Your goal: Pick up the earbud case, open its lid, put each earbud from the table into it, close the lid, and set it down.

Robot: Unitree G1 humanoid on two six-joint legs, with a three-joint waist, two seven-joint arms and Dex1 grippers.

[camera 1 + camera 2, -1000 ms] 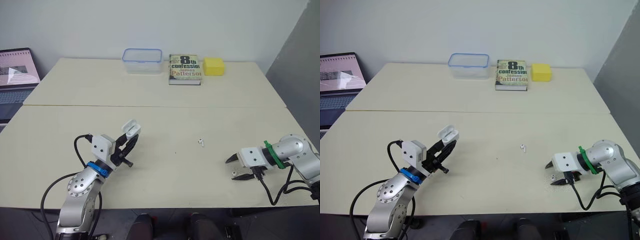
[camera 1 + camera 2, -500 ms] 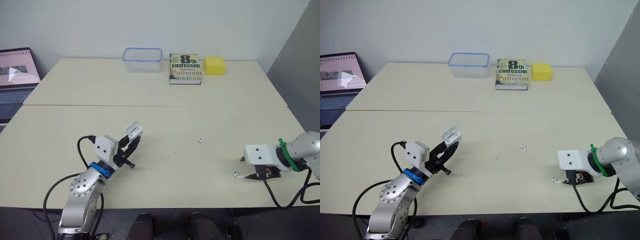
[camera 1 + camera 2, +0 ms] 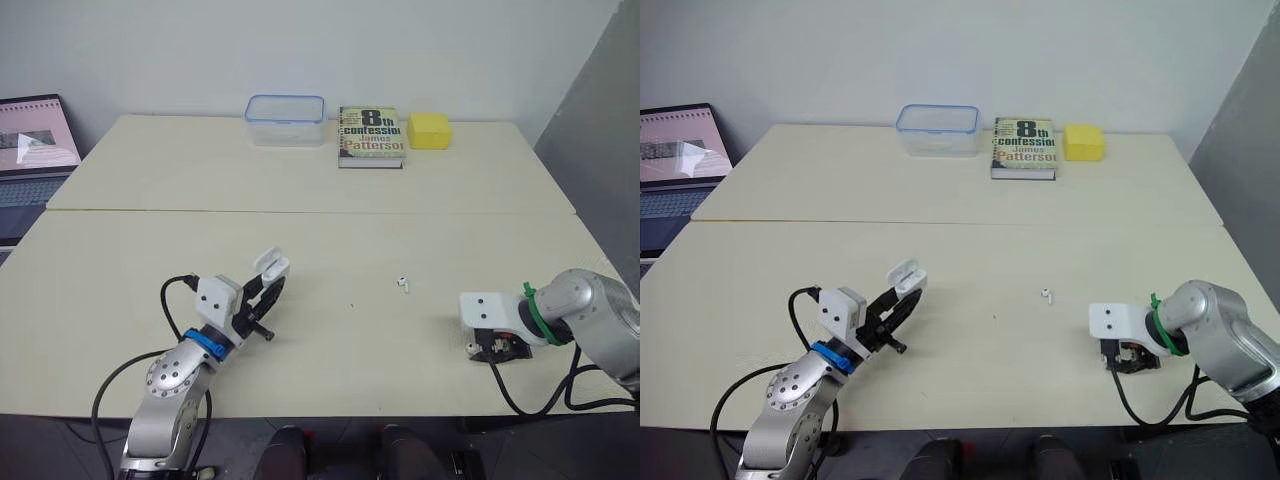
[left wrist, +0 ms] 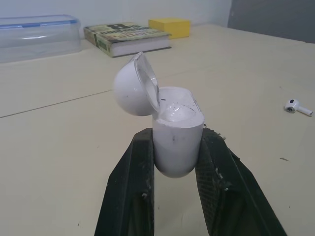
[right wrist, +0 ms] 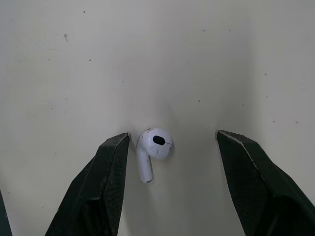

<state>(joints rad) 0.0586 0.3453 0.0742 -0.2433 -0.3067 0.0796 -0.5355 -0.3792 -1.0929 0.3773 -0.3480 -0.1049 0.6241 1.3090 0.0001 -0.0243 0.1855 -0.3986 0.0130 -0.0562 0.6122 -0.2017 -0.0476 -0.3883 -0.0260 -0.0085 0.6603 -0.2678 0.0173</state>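
Observation:
My left gripper (image 4: 174, 152) is shut on the white earbud case (image 4: 174, 135), held upright with its lid (image 4: 134, 84) swung open; in the head view the case (image 3: 268, 270) sits at the front left of the table. One white earbud (image 3: 402, 284) lies mid-table, also seen as the earbud (image 4: 297, 106) in the left wrist view. My right gripper (image 5: 172, 142) is open and points down at the table, its two fingers on either side of a second white earbud (image 5: 152, 150) that lies close to one finger (image 5: 106, 172). In the head view this gripper (image 3: 493, 348) is at the front right.
At the table's far edge stand a clear plastic box with a blue rim (image 3: 285, 120), a book (image 3: 370, 136) and a yellow block (image 3: 427, 131). A laptop (image 3: 33, 150) sits off the table's left side. The table's front edge (image 3: 350, 412) is near both arms.
My right gripper has tilted a little further down over the earbud at the front right. My left gripper with the open case has shifted slightly right.

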